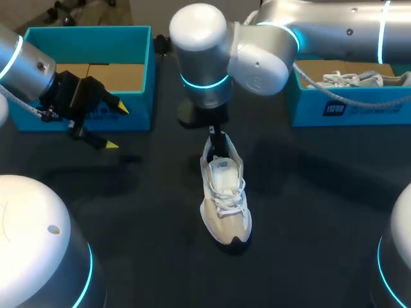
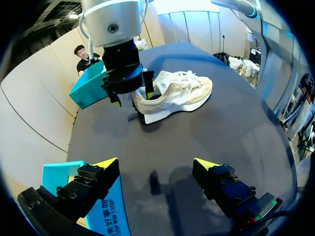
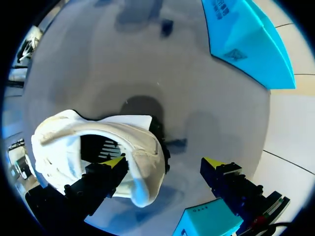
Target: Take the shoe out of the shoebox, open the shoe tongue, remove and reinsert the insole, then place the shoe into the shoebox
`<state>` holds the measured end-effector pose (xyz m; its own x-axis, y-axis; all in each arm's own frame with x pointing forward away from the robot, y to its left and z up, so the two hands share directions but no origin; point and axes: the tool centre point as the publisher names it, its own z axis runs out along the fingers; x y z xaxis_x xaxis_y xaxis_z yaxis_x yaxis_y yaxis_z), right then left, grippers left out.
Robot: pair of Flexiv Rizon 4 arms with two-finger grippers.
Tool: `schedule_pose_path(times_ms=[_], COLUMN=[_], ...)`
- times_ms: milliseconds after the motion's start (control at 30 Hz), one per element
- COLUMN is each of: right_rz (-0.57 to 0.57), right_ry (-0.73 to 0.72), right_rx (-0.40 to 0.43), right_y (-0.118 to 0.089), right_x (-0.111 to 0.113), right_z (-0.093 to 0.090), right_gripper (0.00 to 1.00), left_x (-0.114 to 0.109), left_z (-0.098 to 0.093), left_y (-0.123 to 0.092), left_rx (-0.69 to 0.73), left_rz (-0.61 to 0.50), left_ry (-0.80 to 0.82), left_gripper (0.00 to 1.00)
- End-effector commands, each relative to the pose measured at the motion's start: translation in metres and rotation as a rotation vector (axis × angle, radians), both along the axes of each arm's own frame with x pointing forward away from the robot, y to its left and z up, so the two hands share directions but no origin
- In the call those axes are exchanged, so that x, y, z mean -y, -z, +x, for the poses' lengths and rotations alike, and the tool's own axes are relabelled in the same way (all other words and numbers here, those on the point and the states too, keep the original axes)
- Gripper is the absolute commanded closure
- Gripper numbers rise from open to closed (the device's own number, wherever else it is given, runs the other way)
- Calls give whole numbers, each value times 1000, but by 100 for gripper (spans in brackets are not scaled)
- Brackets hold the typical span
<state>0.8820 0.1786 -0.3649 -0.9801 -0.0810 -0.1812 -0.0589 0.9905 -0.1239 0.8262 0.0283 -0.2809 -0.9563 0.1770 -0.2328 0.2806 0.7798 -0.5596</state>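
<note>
Presently we count the following on the dark desk (image 1: 308, 212).

Item one: left shoebox (image 1: 90, 40). It is teal and lidless, with brown card showing inside. It stands at the far left of the desk.

Item two: right shoebox (image 1: 372, 109). It is teal and stands at the far right. It holds a second shoe (image 1: 347, 80), pale with loose white laces.

Item three: shoe (image 1: 225, 192) (image 2: 182, 93) (image 3: 69, 132). This is a cream-and-white trainer with white laces and a dark edge at the toe. It stands upright on its sole at the middle of the desk, with its heel toward the far side and its toe toward us. It is outside both shoeboxes and well apart from each.

Item four: right hand (image 1: 216, 137) (image 2: 132, 96) (image 3: 164, 162). It sits over the shoe's heel, on our right arm (image 1: 334, 25), which extends past the middle. We find the hand spread wide. One finger (image 3: 101, 177) is inside the shoe's opening, close by the inner side of the heel collar, and we cannot tell whether it touches. The other finger (image 3: 224, 177) stands outside, clear of the shoe, over bare desk. The heel's back wall lies between the two, but the hand has hold of nothing.

Item five: left hand (image 1: 116, 126) (image 2: 156, 164). It is spread wide and holds nothing. It hangs above the desk just in front of the left shoebox, well apart from the shoe, with its fingers pointing toward the shoe.
</note>
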Motion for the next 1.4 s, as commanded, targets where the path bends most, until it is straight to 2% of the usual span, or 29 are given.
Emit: schedule_pose_path(times_ms=[33, 167, 200, 233, 267, 300, 500, 533, 567, 700, 867, 1033, 1067, 1100, 1200, 1233, 1300, 1400], right_rz=[12, 23, 24, 25, 25, 27, 32, 30, 29, 27, 29, 6, 1, 24, 17, 17, 6, -10], right_ry=[0, 2, 4, 4, 4, 3, 1, 0, 0, 12, 20, 28, 31, 36, 47, 47, 49, 48], right_rx=[-14, -20, -23, -25, -27, -31, -44, -46, -47, -47, -27, -45, -51, -48, -44, -44, -48, -45], right_y=[11, 16, 18, 19, 20, 21, 22, 23, 24, 25, 8, -35, -38, -54, -81, -81, -110, -135], right_x=[2, 4, 4, 4, 4, 4, 1, 0, 0, -1, 1, 3, 3, 4, 6, 6, 6, 7], right_z=[5, 7, 8, 8, 8, 8, 7, 7, 7, 4, -1, -6, -6, -7, -10, -10, -11, -11], right_gripper=[0, 0, 5, 14, 27, 45, 71, 87, 100, 100, 100, 100, 100, 100, 100, 100, 100, 100], left_x=[-1, -1, -1, -1, -1, -1, -1, -1, -1, -1, -1, -1, -1, -1, -1, -1, -1, -1], left_z=[-1, -1, -1, -1, -1, -1, -1, -1, -1, -1, -1, -1, -1, -1, -1, -1, -1, -1], left_y=[0, 0, 0, 0, 0, 0, 0, 0, 0, 0, 0, 0, 0, 0, 0, 0, 0, 0], left_rx=[1, 1, 1, 1, 1, 1, 1, 1, 1, 1, 1, 1, 1, 1, 1, 1, 1, 1], left_rz=[1, 1, 1, 1, 1, 1, 1, 1, 1, 1, 1, 1, 1, 1, 1, 1, 1, 1], left_ry=[1, 1, 1, 1, 1, 1, 1, 1, 1, 1, 1, 1, 1, 1, 1, 1, 1, 1], left_gripper=[0, 0, 0, 0, 0, 0, 0, 0, 0, 0, 0, 0, 0, 0, 0, 0, 0, 0])
